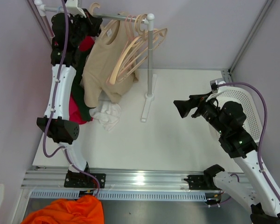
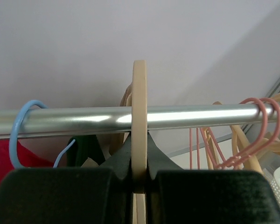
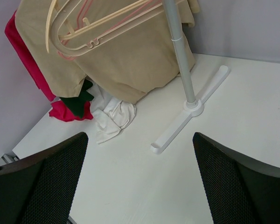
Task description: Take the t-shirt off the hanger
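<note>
A beige t-shirt hangs on a beige hanger from the metal rail of a white rack. In the left wrist view my left gripper is shut on the beige hanger's hook, just under the rail. In the top view the left gripper is up at the rail's middle. My right gripper is open and empty over the table, right of the rack. Its wrist view shows the shirt far ahead between its fingers.
Several empty pink and cream hangers hang at the rail's right end. Red and green garments hang left. A white cloth lies on the table. The rack's post and foot stand mid-table. A white basket is right. An orange cloth lies below the table's near edge.
</note>
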